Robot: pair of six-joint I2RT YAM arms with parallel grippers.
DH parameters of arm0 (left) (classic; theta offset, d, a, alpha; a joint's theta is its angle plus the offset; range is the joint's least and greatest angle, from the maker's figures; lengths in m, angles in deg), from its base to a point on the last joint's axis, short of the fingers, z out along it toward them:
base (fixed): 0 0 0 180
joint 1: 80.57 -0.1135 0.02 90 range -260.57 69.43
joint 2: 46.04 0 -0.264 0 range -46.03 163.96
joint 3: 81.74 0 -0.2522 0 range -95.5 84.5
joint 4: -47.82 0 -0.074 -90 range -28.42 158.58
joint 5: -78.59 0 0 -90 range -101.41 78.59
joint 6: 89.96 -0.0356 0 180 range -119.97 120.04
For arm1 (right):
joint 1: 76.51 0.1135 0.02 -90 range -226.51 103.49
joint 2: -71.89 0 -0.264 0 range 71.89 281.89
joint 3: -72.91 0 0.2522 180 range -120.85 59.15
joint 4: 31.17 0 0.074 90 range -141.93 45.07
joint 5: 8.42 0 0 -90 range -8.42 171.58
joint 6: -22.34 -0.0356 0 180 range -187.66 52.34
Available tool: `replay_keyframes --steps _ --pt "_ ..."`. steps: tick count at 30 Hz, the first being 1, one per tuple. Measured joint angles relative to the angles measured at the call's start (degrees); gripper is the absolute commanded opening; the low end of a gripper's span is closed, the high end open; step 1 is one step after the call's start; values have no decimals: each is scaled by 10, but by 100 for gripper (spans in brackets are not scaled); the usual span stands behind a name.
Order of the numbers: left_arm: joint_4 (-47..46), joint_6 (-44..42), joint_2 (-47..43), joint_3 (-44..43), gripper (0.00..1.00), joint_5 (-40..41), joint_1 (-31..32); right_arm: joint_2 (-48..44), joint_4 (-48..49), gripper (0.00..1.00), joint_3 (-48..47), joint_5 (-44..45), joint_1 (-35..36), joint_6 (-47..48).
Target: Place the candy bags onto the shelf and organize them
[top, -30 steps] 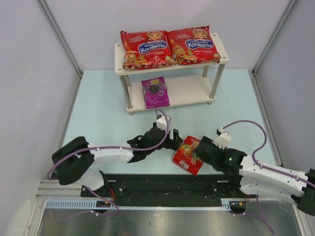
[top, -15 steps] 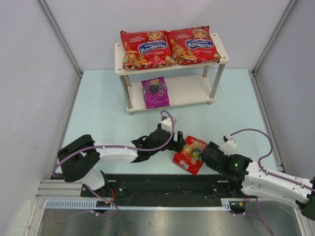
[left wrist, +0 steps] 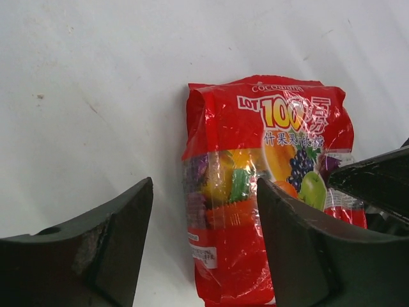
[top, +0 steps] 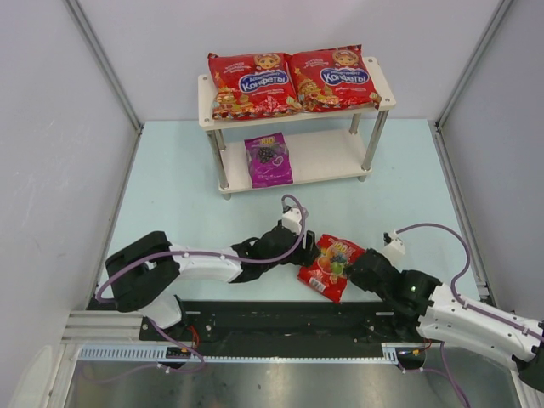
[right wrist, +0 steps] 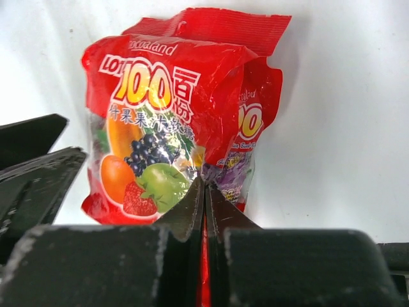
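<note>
The small red candy bag [top: 332, 263] with fruit pictures lies on the pale blue table between my two arms. My right gripper [top: 358, 267] is shut on its right edge; in the right wrist view, red film shows pinched between the closed fingers [right wrist: 204, 182] below the bag [right wrist: 160, 128]. My left gripper [top: 309, 247] is open at the bag's left side, its jaws [left wrist: 204, 192] straddling the left strip of the bag [left wrist: 255, 160]. Two large red bags [top: 252, 83] [top: 333, 78] lie on the shelf's [top: 384, 92] top board. The purple bag [top: 269, 160] lies on the lower board.
The lower board has bare wood [top: 327, 151] to the right of the purple bag. White walls with metal corner posts [top: 102, 64] enclose the table on three sides. A black mounting rail [top: 272, 319] runs along the near edge.
My right gripper closed onto the small red bag's right edge. My left gripper slid right to the bag's left side and narrowed somewhat. The bag stayed in place.
</note>
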Motion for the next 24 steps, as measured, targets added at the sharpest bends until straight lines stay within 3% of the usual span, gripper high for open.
replay_keyframes --steps 15,24 --pt "0 15 5 13 65 -4 19 -4 -10 0 -70 6 8 84" --pt "27 36 -19 40 63 32 19 85 23 0 -150 0 17 182"
